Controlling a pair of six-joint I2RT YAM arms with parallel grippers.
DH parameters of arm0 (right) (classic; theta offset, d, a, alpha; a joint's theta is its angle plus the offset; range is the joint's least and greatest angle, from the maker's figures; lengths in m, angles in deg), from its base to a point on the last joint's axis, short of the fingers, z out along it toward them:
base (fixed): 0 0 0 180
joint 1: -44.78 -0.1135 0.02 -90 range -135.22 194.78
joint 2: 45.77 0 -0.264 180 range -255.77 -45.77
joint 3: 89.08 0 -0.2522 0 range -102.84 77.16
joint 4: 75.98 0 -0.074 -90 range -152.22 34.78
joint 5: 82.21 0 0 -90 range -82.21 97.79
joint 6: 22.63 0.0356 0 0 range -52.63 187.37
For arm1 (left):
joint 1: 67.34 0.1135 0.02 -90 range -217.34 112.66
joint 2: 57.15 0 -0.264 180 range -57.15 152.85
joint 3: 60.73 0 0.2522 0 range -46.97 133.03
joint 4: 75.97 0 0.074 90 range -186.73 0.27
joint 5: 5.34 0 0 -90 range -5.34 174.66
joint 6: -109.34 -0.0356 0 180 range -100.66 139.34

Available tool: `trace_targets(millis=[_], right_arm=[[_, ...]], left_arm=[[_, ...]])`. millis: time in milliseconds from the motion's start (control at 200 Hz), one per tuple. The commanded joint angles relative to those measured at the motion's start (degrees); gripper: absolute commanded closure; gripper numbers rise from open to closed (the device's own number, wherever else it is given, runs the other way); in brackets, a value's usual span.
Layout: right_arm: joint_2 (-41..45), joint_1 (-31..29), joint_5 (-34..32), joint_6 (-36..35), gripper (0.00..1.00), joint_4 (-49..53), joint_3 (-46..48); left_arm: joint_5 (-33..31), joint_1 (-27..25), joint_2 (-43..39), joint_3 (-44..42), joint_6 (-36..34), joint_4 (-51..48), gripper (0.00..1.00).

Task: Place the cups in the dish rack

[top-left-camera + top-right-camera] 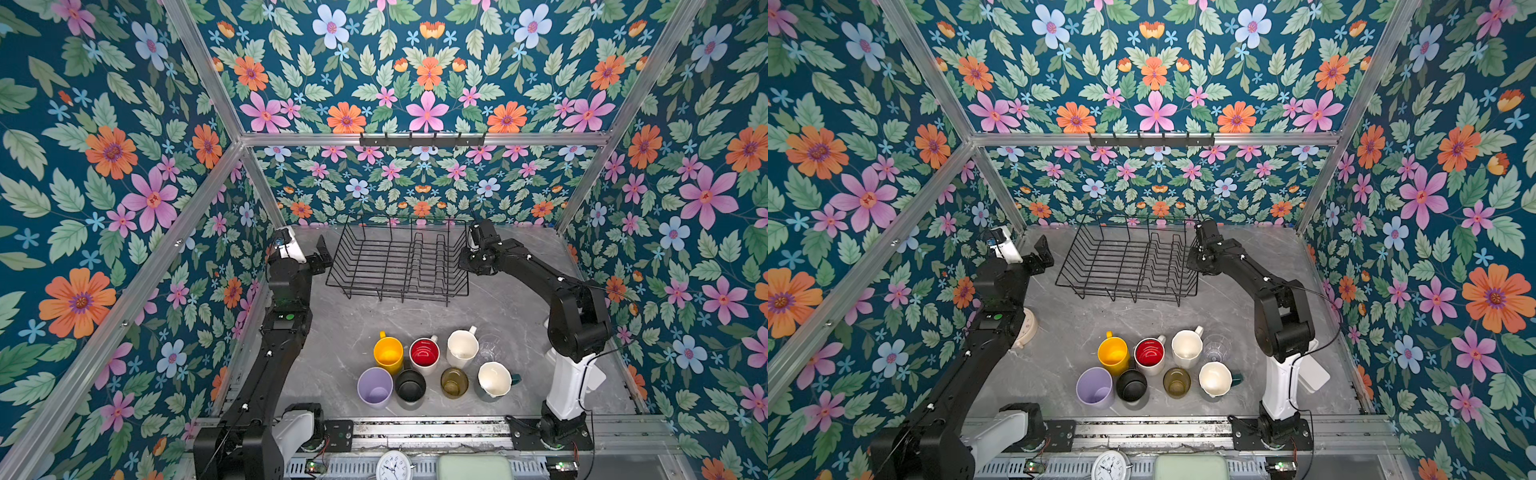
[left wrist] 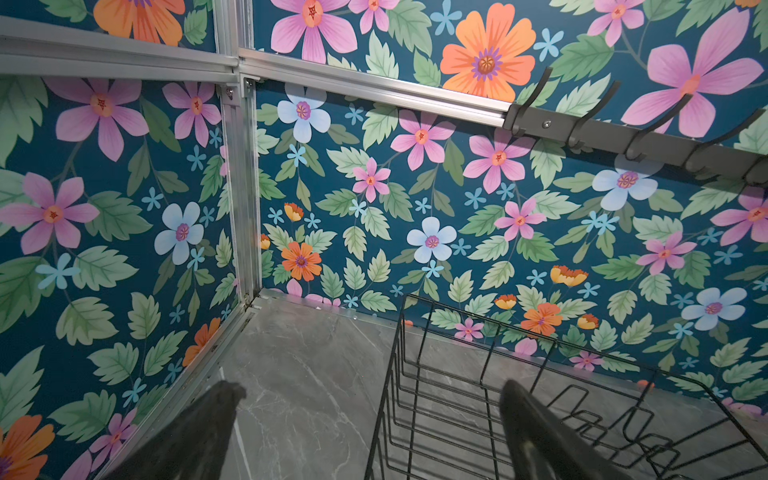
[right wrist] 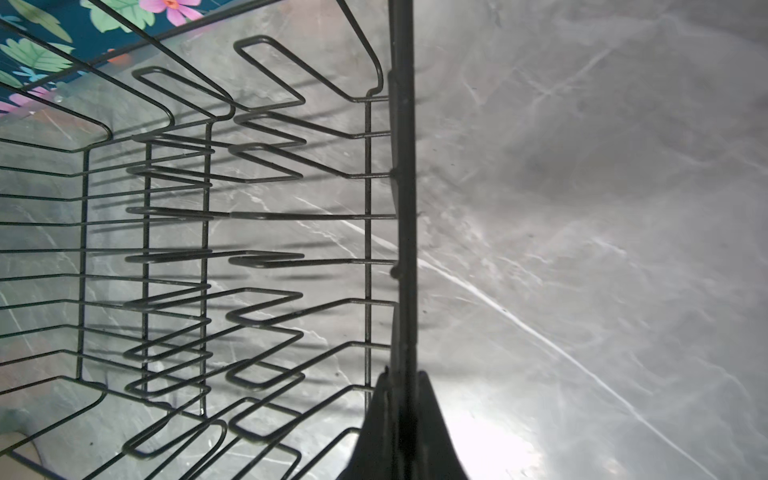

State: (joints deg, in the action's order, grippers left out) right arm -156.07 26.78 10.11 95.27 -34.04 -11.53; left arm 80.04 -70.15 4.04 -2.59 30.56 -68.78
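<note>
Marble tabletop (image 1: pixel 340 332), eight cups (image 1: pixel 424 353) — one dish rack (image 1: pixel 399 291)

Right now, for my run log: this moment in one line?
right gripper: shut on rack rim | left gripper: open, beside rack | cups: eight on table, none racked

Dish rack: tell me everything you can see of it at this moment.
The dish rack is a black wire basket, rectangular, with raised sides and upright plate prongs in its right half. It is empty and stands at the far end of the grey marbled table, apart from the cups. The right gripper is shut on its right rim wire; the open left gripper hovers at its left end.
</note>
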Motion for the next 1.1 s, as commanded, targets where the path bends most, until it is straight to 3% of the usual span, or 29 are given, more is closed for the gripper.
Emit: trace_targets(millis=[0, 665, 1095], right_arm=[[2.02, 1.73, -1.03, -4.95, 1.00, -1.53, 2.34], [7.38, 5.16, 2.33, -19.27, 1.00, -1.14, 10.80], [8.46, 7.47, 1.52, -17.60, 1.00, -0.59, 12.70]], left_arm=[[0.23, 0.08, -0.02, 0.02, 0.38, 0.61, 0.00], [0.49, 0.24, -0.09, 0.05, 0.95, 0.63, 0.00], [0.58, 0.29, -0.38, -0.03, 1.26, 0.54, 0.00]])
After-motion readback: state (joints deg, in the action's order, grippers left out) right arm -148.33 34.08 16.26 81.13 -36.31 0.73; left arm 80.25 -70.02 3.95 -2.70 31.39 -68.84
